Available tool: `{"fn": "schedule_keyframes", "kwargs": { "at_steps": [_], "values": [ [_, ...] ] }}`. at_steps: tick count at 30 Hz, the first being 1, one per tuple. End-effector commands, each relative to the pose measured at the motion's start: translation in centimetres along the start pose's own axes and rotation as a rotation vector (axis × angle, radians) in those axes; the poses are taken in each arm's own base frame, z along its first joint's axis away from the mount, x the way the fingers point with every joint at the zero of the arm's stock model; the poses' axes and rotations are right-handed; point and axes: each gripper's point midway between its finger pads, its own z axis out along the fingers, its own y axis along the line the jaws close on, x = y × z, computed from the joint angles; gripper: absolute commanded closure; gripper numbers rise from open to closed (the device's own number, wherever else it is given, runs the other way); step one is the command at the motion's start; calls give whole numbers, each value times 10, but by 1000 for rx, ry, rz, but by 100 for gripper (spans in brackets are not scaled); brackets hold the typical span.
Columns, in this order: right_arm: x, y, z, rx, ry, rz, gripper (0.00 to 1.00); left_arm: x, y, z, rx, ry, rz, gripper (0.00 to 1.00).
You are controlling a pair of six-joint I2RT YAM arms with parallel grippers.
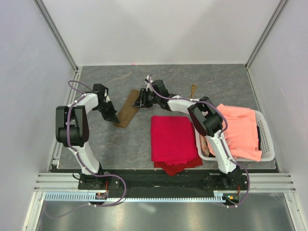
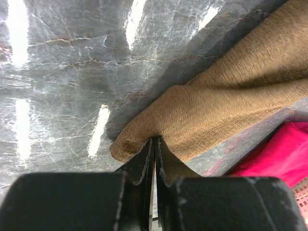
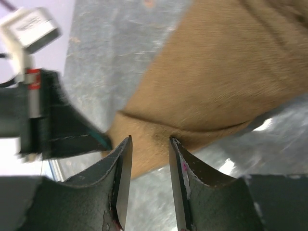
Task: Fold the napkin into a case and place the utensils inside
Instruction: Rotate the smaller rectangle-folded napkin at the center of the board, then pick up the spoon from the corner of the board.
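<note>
Pinching olive-brown fabric napkin [image 2: 226, 106] corner, left gripper [image 2: 154, 140] clamped | right gripper [image 3: 149, 140] apart at opposite end | best: lift evenly, edges aligned

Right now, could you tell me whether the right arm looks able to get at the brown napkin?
Probably yes. The right claw stands open at the edge of the napkin, with nothing between them. The left claw pinches its near end, off to one side, seemingly out of the way.
</note>
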Motion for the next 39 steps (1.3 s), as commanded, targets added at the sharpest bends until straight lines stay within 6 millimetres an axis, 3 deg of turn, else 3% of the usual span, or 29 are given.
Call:
{"fn": "schedule_keyframes", "kwargs": {
  "at_steps": [1, 5, 11, 14, 15, 21, 24, 26, 30, 34, 39],
  "values": [
    [-16, 3, 13, -65, -42, -6, 57, 13, 18, 18, -44, 46, 16, 93],
    [-19, -7, 17, -51, -41, -24, 59, 30, 8, 22, 46, 91, -13, 93],
    [-33, -9, -5, 15, -46, -82, 58, 52, -8, 14, 170, 110, -40, 94],
    [-42, -10, -22, 71, -57, -88, 56, 52, -24, 0, 250, 92, -44, 92],
    [-47, -8, -33, 86, -69, -90, 56, 52, -32, -9, 290, 83, -34, 87],
    [-54, -20, -81, 191, -94, -79, 46, 31, -49, -40, 327, -10, -3, 76],
    [-56, -41, -103, 282, -86, -46, 43, 20, -51, -46, 323, -26, -2, 76],
    [-57, -66, -121, 392, -88, -28, 43, 14, -47, -43, 302, -28, -9, 76],
    [-55, -87, -156, 568, -77, -31, 41, -2, -32, -37, 235, -53, -33, 76],
    [-58, -113, -192, 797, -76, -45, 39, 1, -37, -36, 267, -33, -44, 76],
    [-62, -143, -229, 1002, -85, -54, 35, 14, -60, -64, 390, -88, 1, 73]
  ]
}}
